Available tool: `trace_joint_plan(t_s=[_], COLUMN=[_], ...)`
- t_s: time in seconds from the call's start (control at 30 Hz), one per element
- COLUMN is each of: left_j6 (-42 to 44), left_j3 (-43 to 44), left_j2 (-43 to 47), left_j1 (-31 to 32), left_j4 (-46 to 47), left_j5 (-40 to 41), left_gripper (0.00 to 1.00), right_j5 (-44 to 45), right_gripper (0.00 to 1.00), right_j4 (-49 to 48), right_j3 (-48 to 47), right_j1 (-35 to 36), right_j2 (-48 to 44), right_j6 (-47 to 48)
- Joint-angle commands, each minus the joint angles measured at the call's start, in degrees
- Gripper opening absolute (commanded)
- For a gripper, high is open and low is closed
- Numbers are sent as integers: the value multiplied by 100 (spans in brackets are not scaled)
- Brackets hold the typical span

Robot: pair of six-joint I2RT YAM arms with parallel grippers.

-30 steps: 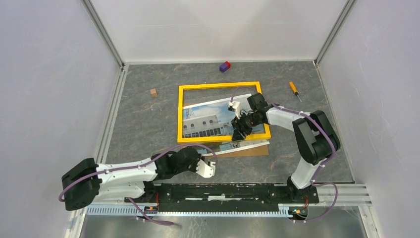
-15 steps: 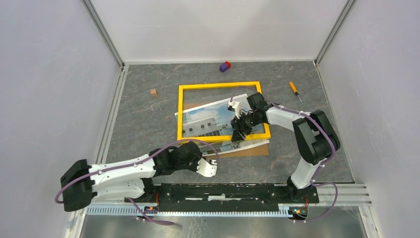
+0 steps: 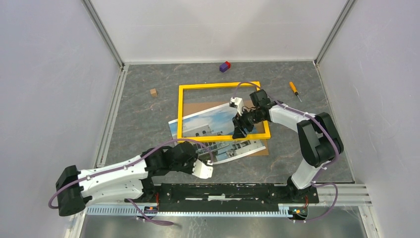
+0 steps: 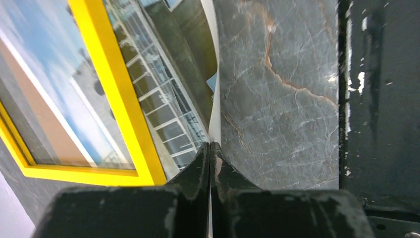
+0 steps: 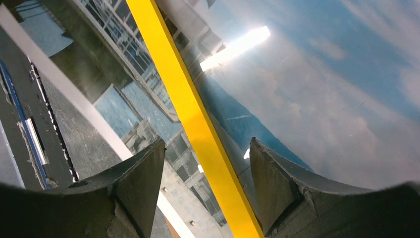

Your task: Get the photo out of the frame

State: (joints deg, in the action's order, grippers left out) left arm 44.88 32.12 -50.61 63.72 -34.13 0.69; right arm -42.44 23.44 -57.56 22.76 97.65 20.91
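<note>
On the grey table (image 3: 143, 119), at the picture's centre, lies the frame (image 3: 219, 85), the photo (image 3: 233, 148) askew beneath it and sticking out past its bottom and left bars. The left gripper (image 4: 210, 151) is pinched tight on the photo's white lower edge. The right gripper (image 5: 207, 142) straddles the frame's bottom bar, jaws apart.

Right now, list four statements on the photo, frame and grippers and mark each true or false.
1. The left gripper is shut on the edge of the photo. True.
2. The right gripper is shut. False: its jaws stand open, astride the near rail of the frame.
3. The photo lies wholly within the frame. False: it sticks out past the near and left rails.
4. A screwdriver lies right of the frame. True.
</note>
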Motion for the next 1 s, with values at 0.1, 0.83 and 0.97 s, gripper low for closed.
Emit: trace_joint_plan(t_s=[0.1,0.83,0.97], left_j6=[-847,-1116,-1165], left_j3=[-1,-157,-43], left_j2=[-1086,-1710,-1890], left_j1=[119,1079,1152], left_j4=[787,1463,1735], left_j5=[1151,2181,2704], left_gripper=[22,57,56], right_j5=[-120,-81,-72], right_gripper=[69,69,69], right_j4=[-27,-74,-92], right_j3=[-4,-9,1], right_j1=[4,0,2], right_j2=[195,250,229], right_j6=[56,47,19])
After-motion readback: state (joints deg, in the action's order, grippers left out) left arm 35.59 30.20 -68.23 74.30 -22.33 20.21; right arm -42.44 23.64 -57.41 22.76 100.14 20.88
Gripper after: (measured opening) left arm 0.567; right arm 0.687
